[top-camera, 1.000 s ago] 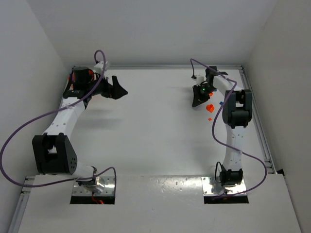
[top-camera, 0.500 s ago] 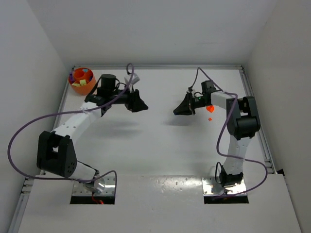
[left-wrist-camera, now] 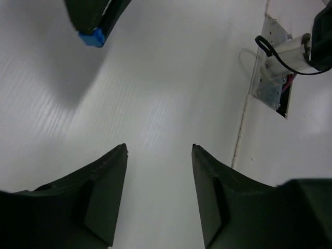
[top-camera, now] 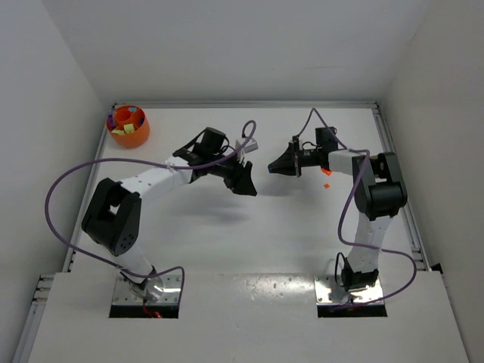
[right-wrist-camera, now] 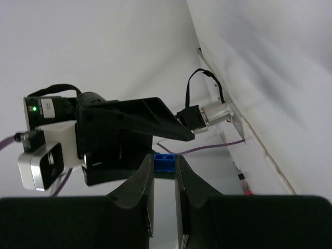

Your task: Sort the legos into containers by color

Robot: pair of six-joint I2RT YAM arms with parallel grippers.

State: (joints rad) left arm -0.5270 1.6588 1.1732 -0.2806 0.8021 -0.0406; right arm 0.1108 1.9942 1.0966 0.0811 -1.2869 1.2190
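R claw (top-camera: 271, 168) (lego (right-wrist-camera: 165, 162)) opp. L claw (top-camera: 249, 187)

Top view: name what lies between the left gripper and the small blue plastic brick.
Only bare white table between left gripper and blue plastic brick, per top view.

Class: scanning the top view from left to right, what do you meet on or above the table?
Orange bowl → left claw → right claw, gripping a blue brick → loose orange brick.
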